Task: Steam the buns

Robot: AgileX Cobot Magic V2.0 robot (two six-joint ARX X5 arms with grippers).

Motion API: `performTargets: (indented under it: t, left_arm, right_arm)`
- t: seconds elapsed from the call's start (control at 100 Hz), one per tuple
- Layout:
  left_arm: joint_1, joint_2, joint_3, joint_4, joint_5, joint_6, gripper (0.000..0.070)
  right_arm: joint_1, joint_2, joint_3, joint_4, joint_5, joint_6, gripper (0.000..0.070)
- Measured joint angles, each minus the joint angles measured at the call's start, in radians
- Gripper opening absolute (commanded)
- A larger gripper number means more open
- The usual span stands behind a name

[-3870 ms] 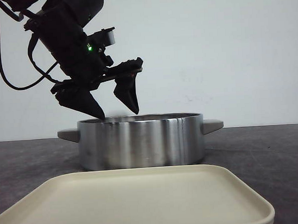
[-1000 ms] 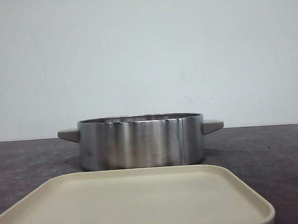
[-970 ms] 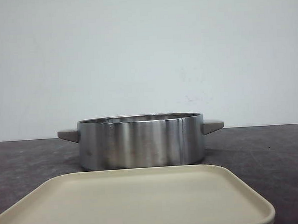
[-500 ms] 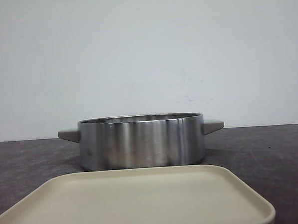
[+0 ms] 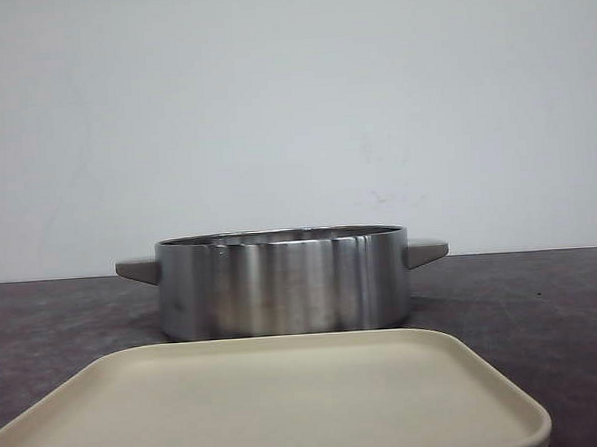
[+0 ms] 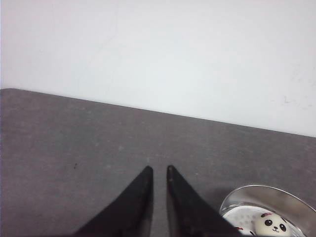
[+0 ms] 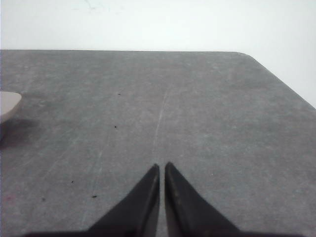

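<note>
A steel pot [image 5: 282, 282] with grey handles stands on the dark table behind a beige tray [image 5: 278, 405] that holds nothing. The left wrist view shows part of the pot [image 6: 276, 200] with a white perforated insert and one panda-face bun [image 6: 272, 224] on it; a second bun's edge shows beside it. Other buns are out of view. My left gripper [image 6: 158, 169] is shut and empty over bare table beside the pot. My right gripper [image 7: 162, 165] is shut and empty over bare table. Neither gripper shows in the front view.
One grey pot handle [image 7: 7, 106] shows at the edge of the right wrist view. The table's far edge meets a white wall [image 5: 292, 104]. The table's rounded corner [image 7: 256, 58] lies ahead of the right gripper.
The left arm hung open-jawed over the pot's left rim 3.9 s ago and has left the front view. Nothing has moved in the last second.
</note>
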Motion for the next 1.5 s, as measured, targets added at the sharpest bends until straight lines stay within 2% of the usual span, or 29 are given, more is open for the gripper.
performTargets:
  t: [0.33, 0.55, 0.65, 0.82, 0.95, 1.06, 1.16, 1.5]
  left_arm:
    - [0.000, -0.002, 0.000, -0.003, 0.000, 0.000, 0.0000]
    - [0.060, -0.120, -0.032, -0.086, 0.000, 0.016, 0.0000]
    - [0.095, -0.230, -0.147, -0.054, 0.000, 0.025, 0.0000]
    - [0.140, -0.413, -0.473, 0.126, 0.011, 0.032, 0.0000]
    - [0.173, -0.527, -0.706, 0.233, 0.087, 0.032, 0.0000]
    - [0.189, -0.604, -0.845, 0.298, 0.113, 0.032, 0.0000]
    - [0.196, -0.673, -0.921, 0.305, 0.139, 0.032, 0.0000]
    - [0.219, -0.782, -1.035, 0.317, 0.141, 0.050, 0.0000]
  right_arm:
    - [0.000, 0.000, 0.000, 0.000, 0.000, 0.000, 0.0012]
    - [0.000, 0.000, 0.000, 0.000, 0.000, -0.002, 0.0012]
    - [0.000, 0.000, 0.000, 0.000, 0.000, -0.004, 0.0012]
    - [0.000, 0.000, 0.000, 0.000, 0.000, -0.006, 0.0012]
    - [0.000, 0.000, 0.000, 0.000, 0.000, -0.006, 0.0012]
    - [0.000, 0.000, 0.000, 0.000, 0.000, -0.006, 0.0012]
    - [0.000, 0.000, 0.000, 0.000, 0.000, -0.006, 0.0012]
    - [0.000, 0.000, 0.000, 0.000, 0.000, -0.006, 0.0012]
